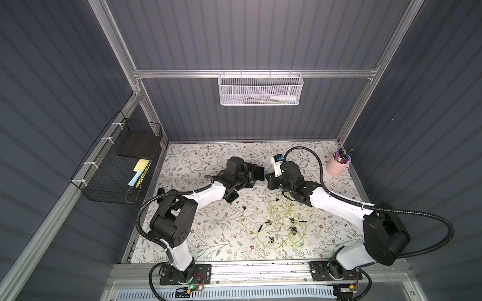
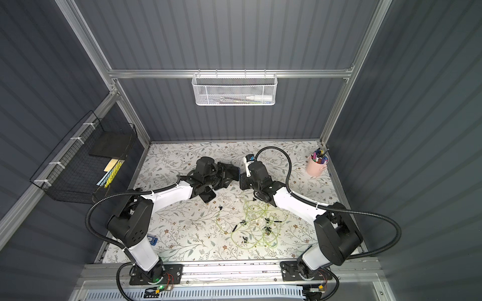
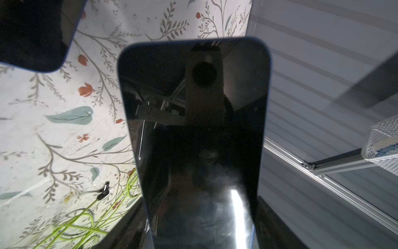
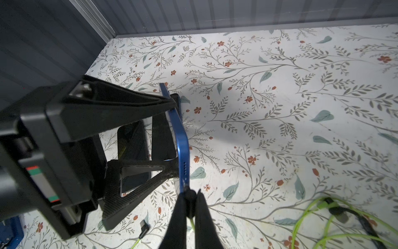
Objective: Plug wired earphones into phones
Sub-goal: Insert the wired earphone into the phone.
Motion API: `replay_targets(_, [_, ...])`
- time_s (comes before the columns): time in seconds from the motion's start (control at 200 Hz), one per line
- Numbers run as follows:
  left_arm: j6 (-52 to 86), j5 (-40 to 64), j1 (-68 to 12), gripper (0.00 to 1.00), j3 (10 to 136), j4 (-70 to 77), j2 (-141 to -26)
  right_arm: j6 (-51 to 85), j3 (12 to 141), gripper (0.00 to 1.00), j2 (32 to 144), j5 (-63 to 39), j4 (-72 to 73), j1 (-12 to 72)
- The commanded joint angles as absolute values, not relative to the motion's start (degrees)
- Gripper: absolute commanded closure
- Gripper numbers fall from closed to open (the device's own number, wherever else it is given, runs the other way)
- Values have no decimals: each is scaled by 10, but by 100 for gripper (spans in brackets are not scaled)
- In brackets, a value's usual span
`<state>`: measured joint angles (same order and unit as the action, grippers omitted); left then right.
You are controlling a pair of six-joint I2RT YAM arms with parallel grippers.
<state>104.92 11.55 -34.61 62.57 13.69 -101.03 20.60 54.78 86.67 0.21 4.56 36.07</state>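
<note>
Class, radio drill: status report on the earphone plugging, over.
Left gripper clamped on raised phone. Right gripper shut on earphone plug, at phone's blue edge; seating unclear. Loose earphones on table, not in the way.

The held phone and a second phone are cut off by the left wrist view's edges; the earphone plug is mostly hidden inside the right gripper.

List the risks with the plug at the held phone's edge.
1. The plug, pinched by the right pincer, meets the blue edge of the phone near its corner. If it is off the port, pushing could bend it.
2. The left pincer holds the phone by its sides, so a push might tilt it.
3. The cable runs back toward the earphone tangle and could snag.
</note>
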Motion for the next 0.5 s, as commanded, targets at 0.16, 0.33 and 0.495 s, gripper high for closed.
replay_targets(0.16, [1047, 185, -373, 100, 664, 189, -1028, 196, 580, 100, 889, -31, 64, 354])
replay_targets(0.33, [1046, 185, -372, 100, 661, 181, -1025, 198, 591, 100, 892, -26, 31, 350])
replay_targets(0.495, [1037, 173, -364, 100, 665, 157, -1038, 205, 600, 83, 876, -26, -25, 339])
